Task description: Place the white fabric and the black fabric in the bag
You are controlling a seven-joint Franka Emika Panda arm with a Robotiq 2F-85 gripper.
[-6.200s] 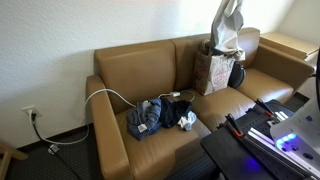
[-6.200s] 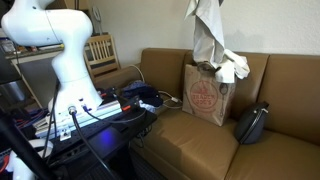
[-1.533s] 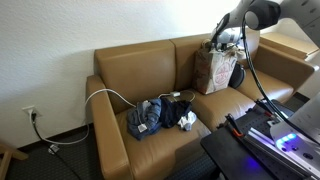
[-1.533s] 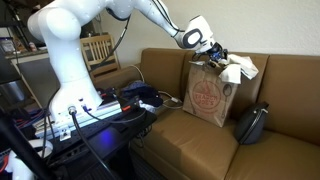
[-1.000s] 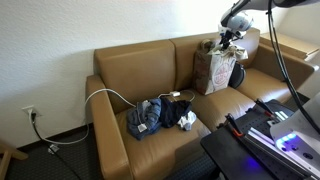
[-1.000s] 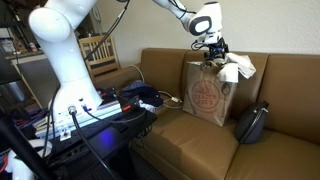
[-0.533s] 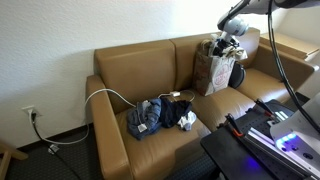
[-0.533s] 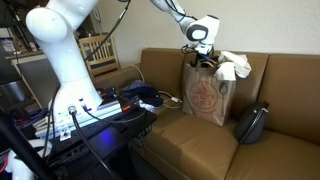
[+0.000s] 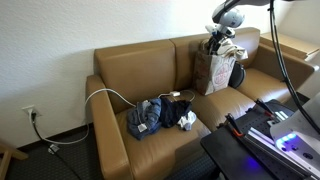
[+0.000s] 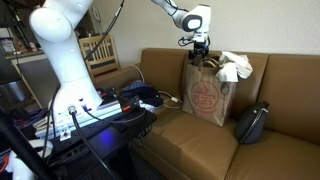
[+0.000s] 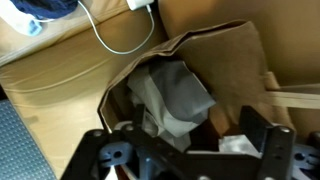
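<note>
The gripper (image 10: 198, 44) stands over the near rim of the paper bag (image 10: 205, 95), which sits upright on the sofa (image 9: 130, 70). In the wrist view the claw (image 11: 183, 142) is spread wide, with nothing between its fingers.

Change since six seconds ago: the white fabric (image 10: 236, 66) then hung from the claw high above the bag. It now rests in the bag mouth, released. The wrist view shows pale folds (image 11: 172, 95) lying down inside the opening. In both exterior views a bunched part remains above the far rim (image 9: 230, 48).

Consequence: the first item is delivered, though not fully tucked in; the raised part could slip over the edge if it is knocked.

The black fabric appears to be the dark cloth (image 9: 184, 116) in the pile on the other seat cushion, well apart from the bag and beside a blue garment (image 9: 145, 118). It is untouched. The next step is judged to be travel to that pile with the claw open.
</note>
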